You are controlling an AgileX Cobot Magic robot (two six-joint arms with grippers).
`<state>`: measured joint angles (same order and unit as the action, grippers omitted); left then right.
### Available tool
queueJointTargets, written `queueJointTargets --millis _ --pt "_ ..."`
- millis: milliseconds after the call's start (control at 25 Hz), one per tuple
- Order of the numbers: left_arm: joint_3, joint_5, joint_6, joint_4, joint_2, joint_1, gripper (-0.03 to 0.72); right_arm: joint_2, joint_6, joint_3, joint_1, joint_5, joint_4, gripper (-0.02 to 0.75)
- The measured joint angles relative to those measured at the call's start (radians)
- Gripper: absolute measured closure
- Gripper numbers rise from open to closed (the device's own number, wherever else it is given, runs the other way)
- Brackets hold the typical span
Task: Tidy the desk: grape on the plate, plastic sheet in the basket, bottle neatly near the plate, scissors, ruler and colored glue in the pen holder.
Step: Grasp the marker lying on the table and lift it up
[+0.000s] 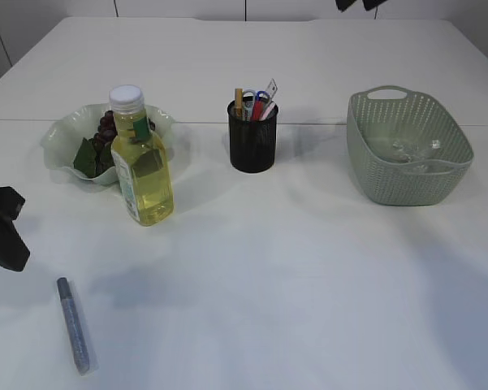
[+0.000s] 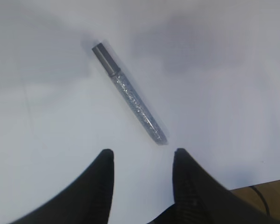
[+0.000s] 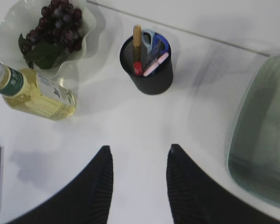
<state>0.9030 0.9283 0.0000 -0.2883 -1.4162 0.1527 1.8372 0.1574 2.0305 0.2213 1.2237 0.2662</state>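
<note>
A silver glitter glue pen [image 1: 73, 325] lies on the table at the front left. My left gripper [image 2: 142, 156] hovers open just short of the pen's [image 2: 130, 95] tip, holding nothing. High at the back, my right gripper [image 3: 139, 151] hangs open and empty over the table. Dark grapes [image 1: 107, 128] rest on the pale green plate [image 1: 65, 134]. The yellow bottle [image 1: 142, 162] stands upright right beside it. A black mesh pen holder [image 1: 252, 138] holds blue-handled scissors [image 1: 260, 99], a ruler [image 1: 271, 88] and other sticks. Clear plastic sheet [image 1: 410, 150] lies in the green basket [image 1: 406, 146].
The basket [image 3: 251, 140] stands at the right and the pen holder [image 3: 146, 63] in the middle at the back. White tabletop stretches between them and the front edge. My left arm's dark body [image 1: 0, 231] sits at the left border.
</note>
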Motion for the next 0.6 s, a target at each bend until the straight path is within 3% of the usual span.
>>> queueJointTargets --millis 160,280,480,600 --pt "-0.002 0.007 -0.070 0.012 0.000 0.022 0.379 -0.032 -0.029 -0.106 0.004 0.021 -0.008 0.420" --pt "-0.007 -0.002 -0.180 0.071 0.000 0.089 0.379 -0.081 -0.035 -0.226 0.018 0.021 -0.046 0.420" --pt "-0.009 -0.106 -0.447 0.173 0.000 0.212 0.379 -0.188 -0.040 -0.469 0.049 0.015 -0.069 0.420" --pt "-0.009 -0.166 -0.604 0.216 0.000 0.232 0.379 -0.249 -0.043 -0.607 0.054 -0.024 -0.069 0.420"
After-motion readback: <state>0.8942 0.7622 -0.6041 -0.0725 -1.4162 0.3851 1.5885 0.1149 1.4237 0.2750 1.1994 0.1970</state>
